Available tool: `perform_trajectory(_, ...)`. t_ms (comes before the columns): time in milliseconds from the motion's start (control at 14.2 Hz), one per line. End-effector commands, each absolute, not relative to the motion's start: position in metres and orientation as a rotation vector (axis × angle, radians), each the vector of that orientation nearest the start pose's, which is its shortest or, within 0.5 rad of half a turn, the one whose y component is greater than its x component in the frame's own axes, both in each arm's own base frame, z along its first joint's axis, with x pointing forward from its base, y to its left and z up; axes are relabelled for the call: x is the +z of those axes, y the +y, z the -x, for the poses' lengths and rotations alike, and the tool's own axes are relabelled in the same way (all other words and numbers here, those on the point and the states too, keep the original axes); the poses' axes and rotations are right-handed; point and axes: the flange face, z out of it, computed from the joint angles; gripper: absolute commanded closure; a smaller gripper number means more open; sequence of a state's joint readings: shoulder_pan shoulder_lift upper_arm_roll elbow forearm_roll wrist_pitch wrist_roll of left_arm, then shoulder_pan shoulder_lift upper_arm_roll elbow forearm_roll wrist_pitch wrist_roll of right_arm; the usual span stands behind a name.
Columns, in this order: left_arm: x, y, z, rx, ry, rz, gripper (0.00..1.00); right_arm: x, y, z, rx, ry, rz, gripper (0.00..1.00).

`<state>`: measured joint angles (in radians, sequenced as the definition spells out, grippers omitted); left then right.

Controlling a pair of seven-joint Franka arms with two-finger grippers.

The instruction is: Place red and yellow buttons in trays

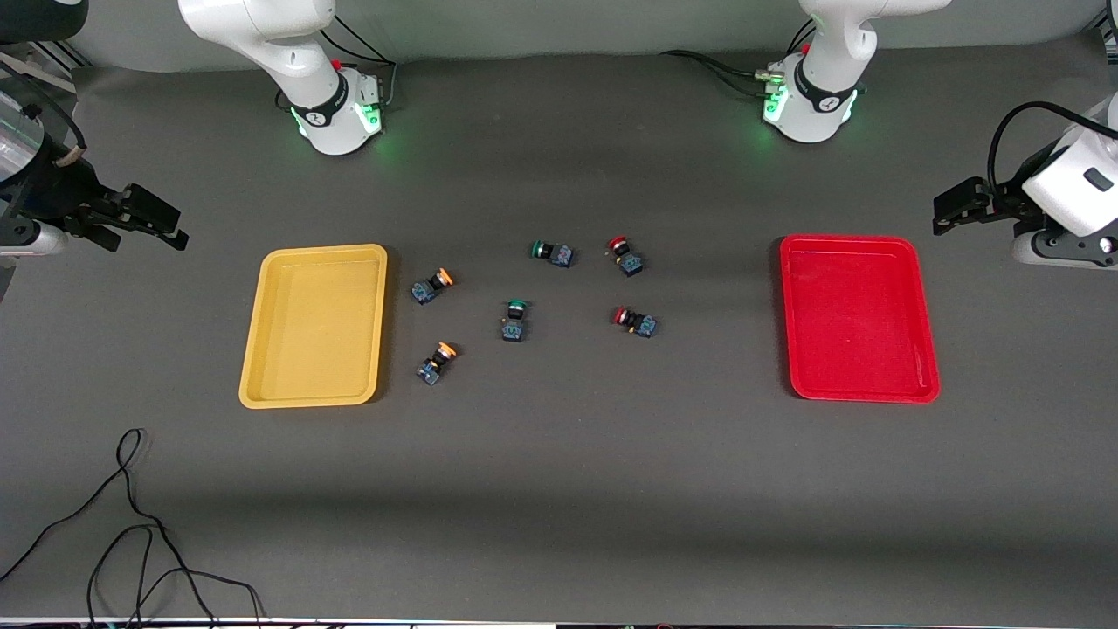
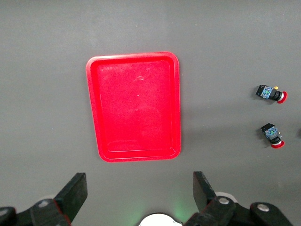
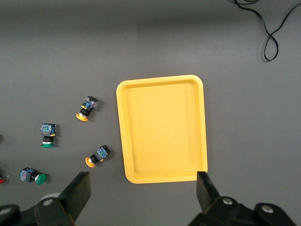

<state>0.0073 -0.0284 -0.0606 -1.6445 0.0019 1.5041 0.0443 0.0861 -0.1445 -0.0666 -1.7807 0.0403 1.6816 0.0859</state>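
Observation:
Two orange-yellow-capped buttons [image 1: 432, 286] [image 1: 437, 362] lie beside the yellow tray [image 1: 319, 332]. Two red-capped buttons [image 1: 625, 257] [image 1: 634, 321] lie mid-table, toward the red tray [image 1: 860, 319]. Both trays hold nothing. My left gripper [image 1: 948, 210] is open and empty, up over the table edge at the left arm's end. Its wrist view shows the gripper [image 2: 138, 183], the red tray [image 2: 134, 106] and both red buttons [image 2: 270, 93] [image 2: 272, 135]. My right gripper [image 1: 166, 225] is open and empty over the right arm's end. Its wrist view shows the gripper [image 3: 142, 181], the yellow tray [image 3: 162, 127] and both orange-yellow buttons [image 3: 87, 108] [image 3: 98, 155].
Two green-capped switches [image 1: 552, 252] [image 1: 515, 320] lie between the orange-yellow and red buttons; they also show in the right wrist view [image 3: 47, 134] [image 3: 33, 176]. A loose black cable [image 1: 131, 524] lies near the front camera at the right arm's end.

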Motion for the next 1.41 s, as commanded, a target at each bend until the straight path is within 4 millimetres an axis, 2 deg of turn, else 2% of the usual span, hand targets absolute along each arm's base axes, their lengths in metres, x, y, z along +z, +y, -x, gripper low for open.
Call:
perform_trajectory(0, 0.606, -0.026, -0.532, 0.161, 0.171, 3.114, 0.0, 0.615, 0.012, -0.519, -0.058, 0.088, 3.098, 0.0)
perform_trajectory(212, 0.606, -0.027, -0.533, 0.156, 0.169, 3.114, 0.0, 0.612, 0.02, -0.523, -0.049, 0.072, 3.101, 0.0)
perform_trajectory(282, 0.606, -0.027, -0.533, 0.158, 0.167, 3.114, 0.0, 0.605, 0.022, -0.526, -0.02, 0.114, 3.088, 0.0)
perform_trajectory(353, 0.606, -0.027, -0.533, 0.158, 0.162, 3.114, 0.0, 0.588, 0.028, -0.529, 0.059, 0.179, 3.072, 0.0)
perform_trajectory(423, 0.605, -0.028, -0.532, 0.16, 0.164, 3.114, 0.0, 0.578, 0.044, -0.531, 0.101, 0.23, 3.042, 0.0)
perform_trajectory(494, 0.604, -0.028, -0.532, 0.163, 0.157, 3.114, 0.0, 0.565, 0.068, -0.535, 0.135, 0.285, 3.045, 0.0)
perform_trajectory(705, 0.602, -0.029, -0.53, 0.19, 0.146, 3.124, 0.0, 0.518, 0.105, -0.546, 0.185, 0.499, 3.037, 0.0)
perform_trajectory(846, 0.599, -0.035, -0.524, 0.192, 0.16, 3.125, 0.0, 0.478, 0.131, -0.538, 0.177, 0.634, 3.016, 0.0)
perform_trajectory(917, 0.59, -0.039, -0.518, 0.19, 0.143, 3.13, 0.0, 0.449, 0.145, -0.532, 0.183, 0.716, 3.004, 0.0)
perform_trajectory(1058, 0.566, -0.063, -0.496, 0.12, 0.094, 3.124, 0.0, 0.388, 0.167, -0.522, 0.172, 0.86, 2.972, 0.0)
perform_trajectory(1128, 0.556, -0.084, -0.485, 0.111, 0.066, 3.118, 0.0, 0.362, 0.179, -0.518, 0.178, 0.924, 2.957, 0.0)
perform_trajectory(1269, 0.543, -0.142, -0.472, 0.131, -0.029, 3.1, 0.0, 0.312, 0.201, -0.505, 0.196, 1.036, 2.926, 0.0)
perform_trajectory(1340, 0.533, -0.175, -0.466, 0.148, -0.069, 3.096, 0.0, 0.289, 0.202, -0.5, 0.192, 1.073, 2.911, 0.0)
